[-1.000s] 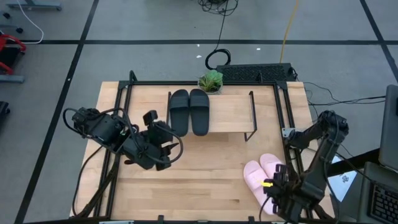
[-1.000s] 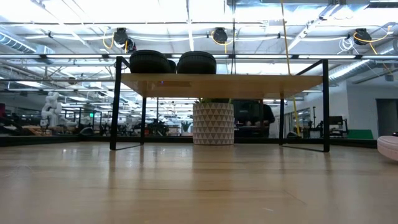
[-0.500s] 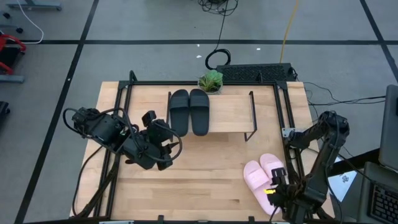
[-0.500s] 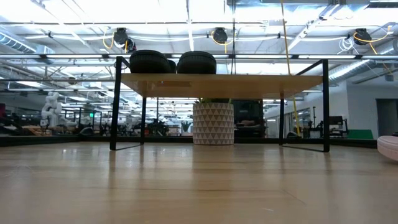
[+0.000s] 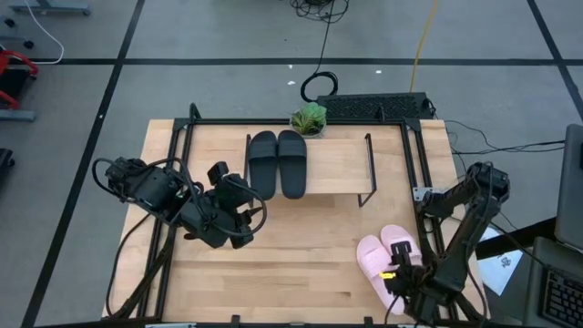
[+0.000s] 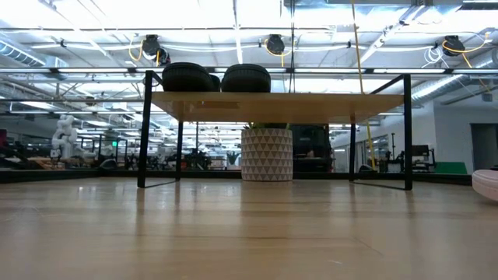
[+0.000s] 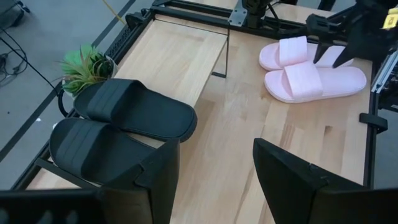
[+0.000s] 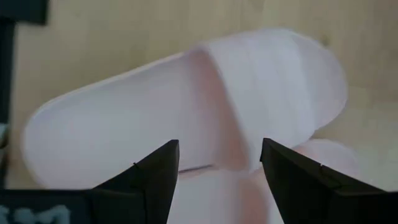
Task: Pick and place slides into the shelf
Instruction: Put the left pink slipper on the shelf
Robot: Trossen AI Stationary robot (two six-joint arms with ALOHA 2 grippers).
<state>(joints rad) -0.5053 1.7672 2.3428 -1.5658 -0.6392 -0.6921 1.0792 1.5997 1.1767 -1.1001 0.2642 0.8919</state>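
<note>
Two black slides point(image 5: 278, 163) sit on the shelf point(image 5: 337, 169); my right pincer point(image 5: 402, 284) hangs spread over the pink slides point(image 5: 389, 258), lining up a grasp.

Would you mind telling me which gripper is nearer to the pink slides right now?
Right. The right gripper hangs directly over the pink slides, fingers open; the left gripper waits across the table, beside the shelf.

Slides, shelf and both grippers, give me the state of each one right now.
black slides: side by side on the shelf top.
pink slides: on the table, not gripped.
shelf: upright, right half bare.
right gripper: open above a pink slide.
left gripper: open, empty, beside the shelf.
</note>
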